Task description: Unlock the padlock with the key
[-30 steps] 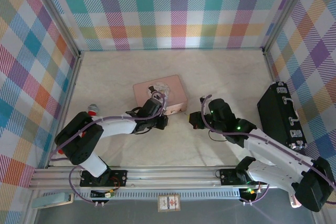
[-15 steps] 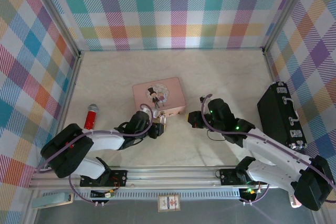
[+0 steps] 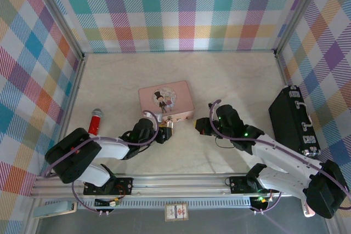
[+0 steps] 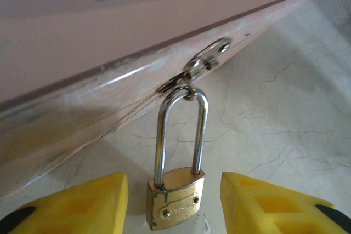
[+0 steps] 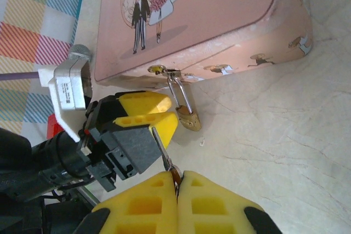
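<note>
Pink case (image 3: 166,100) sits mid-worktop (image 3: 236,80), lid up, cartoon couple on top. The padlock (image 3: 170,126) hangs at the case's near edge. In the left wrist view the padlock (image 4: 174,204) is locked: silver shackle (image 4: 160,135) seated in the brass body on both legs and looped through the metal hasp (image 4: 205,61) on the case front. The brass body lies on the worktop just off the case wall.

Left gripper (image 3: 164,133) is low at the padlock. Left wrist view: left gripper (image 4: 173,190) has its jaws open, one yellow pad on each side of the brass body, a gap showing both sides, no contact seen. From the right wrist view the left gripper (image 5: 159,114) lies beside the padlock (image 5: 190,119), just below the hasp.

Right gripper (image 3: 198,126) is near the case's near right corner, a little apart from the padlock. Right wrist view: right gripper (image 5: 178,182) has its jaws closed tight on the key (image 5: 164,154). The thin dark blade sticks out past the tips and points toward the padlock. Its tip overlaps the nearer yellow pad of the left gripper in that view; contact cannot be told. Key and padlock are apart.

Red stick (image 3: 96,120) lies at the left of the worktop, black case (image 3: 293,119) at the right
</note>
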Robot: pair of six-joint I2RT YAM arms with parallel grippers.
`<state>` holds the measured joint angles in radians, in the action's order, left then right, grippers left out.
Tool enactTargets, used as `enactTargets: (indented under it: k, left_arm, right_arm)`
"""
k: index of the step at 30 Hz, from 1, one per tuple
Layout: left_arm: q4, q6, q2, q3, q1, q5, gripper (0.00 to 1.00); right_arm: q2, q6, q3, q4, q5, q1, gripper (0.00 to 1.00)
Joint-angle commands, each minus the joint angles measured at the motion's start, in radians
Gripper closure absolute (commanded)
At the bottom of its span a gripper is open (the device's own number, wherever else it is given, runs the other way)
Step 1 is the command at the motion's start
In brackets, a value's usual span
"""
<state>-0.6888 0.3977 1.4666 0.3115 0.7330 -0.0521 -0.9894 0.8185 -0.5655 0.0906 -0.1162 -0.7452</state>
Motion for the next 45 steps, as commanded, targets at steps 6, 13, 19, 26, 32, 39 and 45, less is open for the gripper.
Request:
enactTargets:
  k: [6,13,19,26,32,39,45]
  left_arm:
    - [-0.134,0.061,0.118,0.038,0.009,-0.002,0.57]
    - [-0.114,0.071,0.159,0.069,0.008,0.002,0.66]
    - [-0.115,0.083,0.151,0.058,0.009,0.021,0.77]
    - [-0.121,0.102,0.135,0.046,0.014,0.03,0.87]
    - [-0.121,0.151,0.128,0.052,0.022,0.018,0.95]
    - [-0.109,0.223,0.078,0.064,0.024,-0.003,0.98]
    - [-0.025,0.262,0.046,0.11,0.023,-0.019,0.99]
  right_arm:
    - [-0.001,0.057,0.036,-0.058,-0.039,-0.005,1.0]
    - [-0.001,0.055,0.036,-0.056,-0.039,-0.01,1.0]
    - [-0.005,0.074,0.056,-0.082,-0.034,-0.02,1.0]
    - [-0.017,0.091,0.069,-0.093,-0.036,-0.028,1.0]
    - [-0.045,0.12,0.085,-0.123,-0.048,-0.029,1.0]
    - [-0.134,0.203,0.133,-0.248,-0.108,-0.031,1.0]
    - [-0.24,0.28,0.167,-0.386,-0.177,-0.031,1.0]
